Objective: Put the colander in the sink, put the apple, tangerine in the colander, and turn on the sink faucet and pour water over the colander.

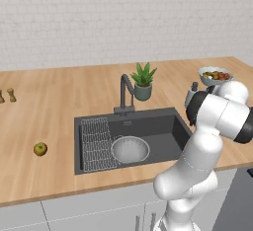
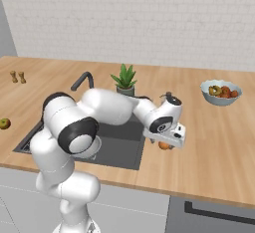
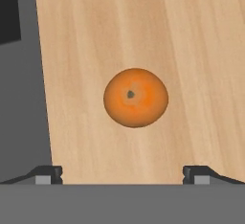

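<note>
Claw (image 3: 122, 174) hangs over the wooden worktop (image 1: 59, 101) just right of the sink (image 1: 163, 131), pointing down. Its two dark fingertips (image 3: 48, 173) stand wide apart with nothing between them: released, not gripping.

Tangerine (image 3: 136, 97) lies on the worktop directly below the claw, centred between the fingertips in the hand view, stem dimple facing up. No contact with either fingertip. In the right base view the tangerine (image 2: 164, 146) peeks out orange beneath the hand, close to the sink's right edge.

Colander (image 1: 130, 149) sits inside the sink, upright, on the basin floor beside the wire grid rack (image 1: 96, 143), which covers the basin's left part. Nothing visible in the colander.

Apple (image 1: 40, 149) rests on the worktop well left of the sink, apart from everything else.

Sink faucet (image 1: 126, 94) stands behind the basin's back rim, spout arched toward the basin; no water seen.

Potted plant (image 1: 143, 82) just right of the faucet. Blue-grey fruit bowl (image 2: 220, 92) at far right of the worktop. Two small wooden shakers (image 1: 7, 96) near the left edge.
</note>
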